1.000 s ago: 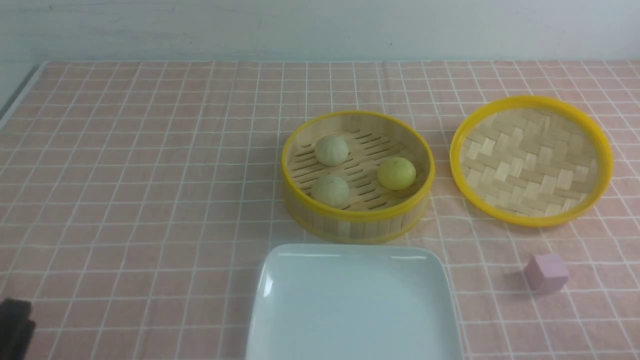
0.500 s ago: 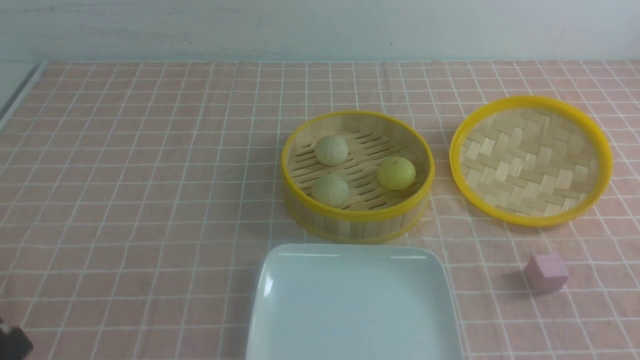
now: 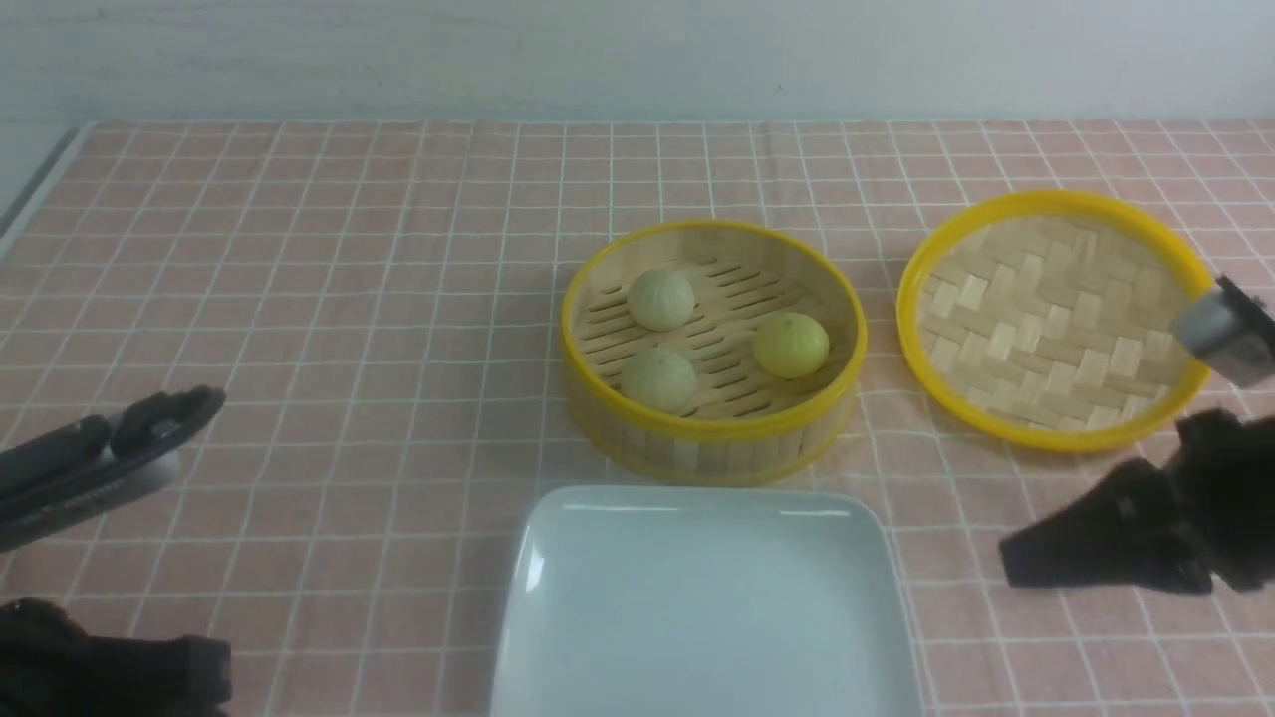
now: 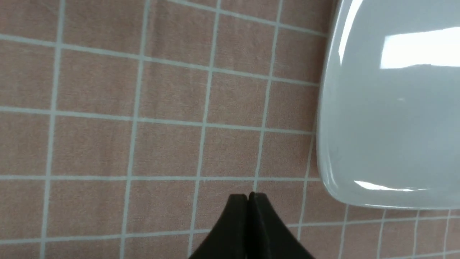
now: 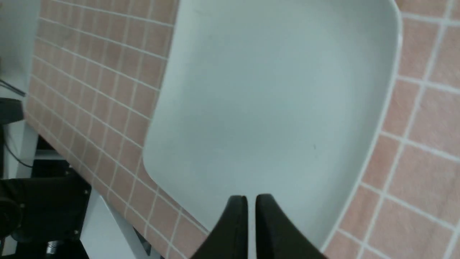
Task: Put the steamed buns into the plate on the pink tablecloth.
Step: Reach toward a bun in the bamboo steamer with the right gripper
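Note:
Three steamed buns lie in a yellow-rimmed bamboo steamer basket (image 3: 712, 438): two pale ones (image 3: 661, 299) (image 3: 657, 379) and a yellow-green one (image 3: 791, 345). The white square plate (image 3: 697, 597) sits empty on the pink tablecloth (image 3: 299, 299), just in front of the basket. My left gripper (image 3: 204, 403) hovers over the cloth left of the plate (image 4: 388, 118). Its black fingers are pressed together in the left wrist view (image 4: 248, 196), holding nothing. My right gripper (image 3: 1008, 565) points at the plate's right edge. Beside the plate (image 5: 266, 90) it is shut and empty (image 5: 251, 197), with a hairline slit.
The woven steamer lid (image 3: 1056, 319) lies upside down to the right of the basket, partly behind my right arm. A dark part of my left arm (image 3: 100, 672) fills the bottom left corner. The table's left edge (image 3: 40, 189) runs along the far left.
Both arms have come into the front view: the left one up from the bottom left corner, the right one in from the right, covering the small pink cube. Buns, basket and plate have not moved.

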Robot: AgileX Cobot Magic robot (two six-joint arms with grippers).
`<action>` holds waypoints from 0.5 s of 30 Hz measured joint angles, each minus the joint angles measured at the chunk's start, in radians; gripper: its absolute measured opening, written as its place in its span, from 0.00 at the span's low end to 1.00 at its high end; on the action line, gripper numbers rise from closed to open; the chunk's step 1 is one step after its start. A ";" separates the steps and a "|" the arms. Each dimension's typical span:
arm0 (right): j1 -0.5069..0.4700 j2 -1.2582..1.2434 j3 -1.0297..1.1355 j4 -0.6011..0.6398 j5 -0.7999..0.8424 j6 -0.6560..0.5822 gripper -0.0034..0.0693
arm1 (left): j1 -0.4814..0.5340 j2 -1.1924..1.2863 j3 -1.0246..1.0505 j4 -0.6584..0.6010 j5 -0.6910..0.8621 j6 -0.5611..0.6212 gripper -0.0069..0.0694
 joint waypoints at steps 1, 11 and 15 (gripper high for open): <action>0.002 0.044 -0.044 0.002 0.005 -0.008 0.09 | 0.000 0.005 0.000 -0.007 -0.016 0.008 0.11; 0.244 0.361 -0.432 -0.347 -0.134 0.246 0.18 | 0.000 0.009 0.000 -0.018 -0.056 0.015 0.13; 0.352 0.517 -0.617 -0.641 -0.239 0.467 0.30 | 0.000 0.009 0.000 -0.019 -0.065 0.014 0.13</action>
